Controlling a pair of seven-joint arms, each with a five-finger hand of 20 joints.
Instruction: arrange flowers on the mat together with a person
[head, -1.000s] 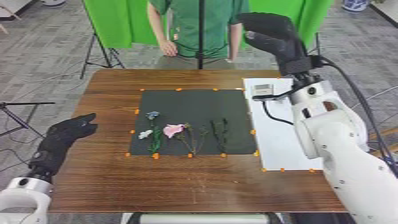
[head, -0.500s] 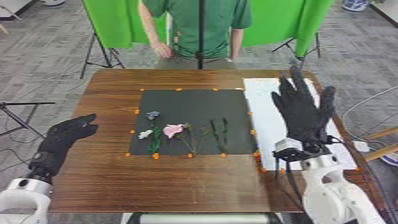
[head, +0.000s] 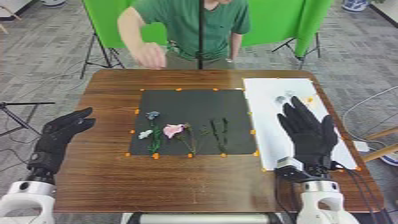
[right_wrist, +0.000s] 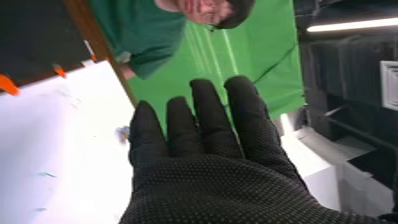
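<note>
In the head view my left hand (head: 62, 131) rests open over the table's left side, apart from the flowers. My right hand (head: 309, 135) is open above the white sheet, right of the dark mat (head: 233, 100). On the mat lie a blue flower (head: 153, 115), a white flower (head: 145, 134), a pink flower (head: 173, 130) and green stems (head: 219, 135). A small pale thing (head: 286, 96) lies on the sheet near my right fingertips. In the right wrist view my right hand (right_wrist: 213, 182) has straight fingers holding nothing, with a small bluish thing (right_wrist: 123, 134) beyond them.
The white sheet (head: 262, 100) covers the table's right part. Orange markers line the mat and sheet. Across the wooden table (head: 178, 187) a person leans forward, one hand (head: 149, 56) raised at the far edge. A thin dark pole (head: 202, 35) stands there.
My right hand has come down and back from high over the far part of the sheet, and its fingers have stayed open. The person has leaned in and raised a hand. The flowers have not moved.
</note>
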